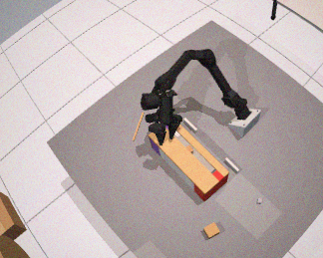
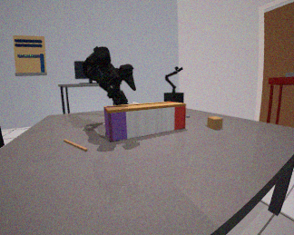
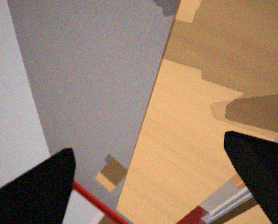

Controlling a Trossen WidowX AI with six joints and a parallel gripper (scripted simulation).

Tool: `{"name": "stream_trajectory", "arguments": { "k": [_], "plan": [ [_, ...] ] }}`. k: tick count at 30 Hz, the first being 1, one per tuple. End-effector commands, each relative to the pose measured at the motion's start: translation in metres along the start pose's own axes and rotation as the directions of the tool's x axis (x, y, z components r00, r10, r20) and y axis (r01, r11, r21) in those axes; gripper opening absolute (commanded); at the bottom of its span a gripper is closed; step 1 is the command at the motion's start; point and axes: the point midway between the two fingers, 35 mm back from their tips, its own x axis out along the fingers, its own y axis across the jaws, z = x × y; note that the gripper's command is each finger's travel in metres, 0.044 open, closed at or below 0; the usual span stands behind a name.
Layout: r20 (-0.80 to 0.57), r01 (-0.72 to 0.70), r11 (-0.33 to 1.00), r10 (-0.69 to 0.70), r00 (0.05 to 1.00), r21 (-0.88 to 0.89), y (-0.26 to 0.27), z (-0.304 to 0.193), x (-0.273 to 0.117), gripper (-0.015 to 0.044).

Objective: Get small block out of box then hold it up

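Observation:
The box (image 1: 185, 162) (image 2: 151, 122) (image 3: 165, 125) has a wooden top, a purple end and a red end, with a long opening beside the top panel. A small orange-tan block (image 1: 190, 149) shows through that opening, near mid-length. An orange patch by the opening in the wrist view may be the block, but I cannot tell. My gripper (image 1: 166, 139) (image 3: 150, 147) is open and empty, above the purple-end part of the box top. Its fingers lie in front of the top in the top view, and their height above it is unclear. The shelf inside is hard to make out.
A loose wooden cube (image 1: 211, 230) (image 2: 215, 122) (image 3: 111, 174) stands beyond the red end. A thin wooden stick (image 1: 138, 127) (image 2: 75, 145) lies beyond the purple end. Two pale bars (image 1: 190, 125) (image 1: 231, 164) lie along the arm's side of the box. A tiny grey item (image 1: 259, 200) lies farther right.

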Motion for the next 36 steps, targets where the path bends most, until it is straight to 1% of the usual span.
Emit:
{"name": "stream_trajectory", "arguments": {
  "k": [1, 4, 6, 8, 11, 13, 15, 26, 36],
  "plan": [
    [-0.031, 0.211, 0.969, -0.209, 0.977, 0.127, -0.011, -0.054, 0.018, 0.04],
    [-0.003, 0.348, 0.91, -0.356, 0.934, 0.224, -0.024, -0.089, 0.026, 0.04],
    [0.046, 0.417, 0.862, -0.448, 0.893, 0.287, -0.034, -0.109, 0.028, 0.04],
    [0.123, 0.466, 0.817, -0.53, 0.839, 0.338, -0.046, -0.123, 0.027, 0.04],
    [0.269, 0.48, 0.779, -0.602, 0.752, 0.403, -0.058, -0.139, 0.022, 0.04],
    [0.34, 0.467, 0.777, -0.613, 0.713, 0.422, -0.061, -0.144, 0.019, 0.04],
    [0.365, 0.46, 0.778, -0.614, 0.7, 0.428, -0.062, -0.146, 0.018, 0.04],
    [0.365, 0.46, 0.778, -0.615, 0.7, 0.428, -0.062, -0.146, 0.018, 0.04],
    [0.358, 0.465, 0.772, -0.621, 0.697, 0.432, -0.07, -0.141, 0.03, 0.04]
  ]
}}
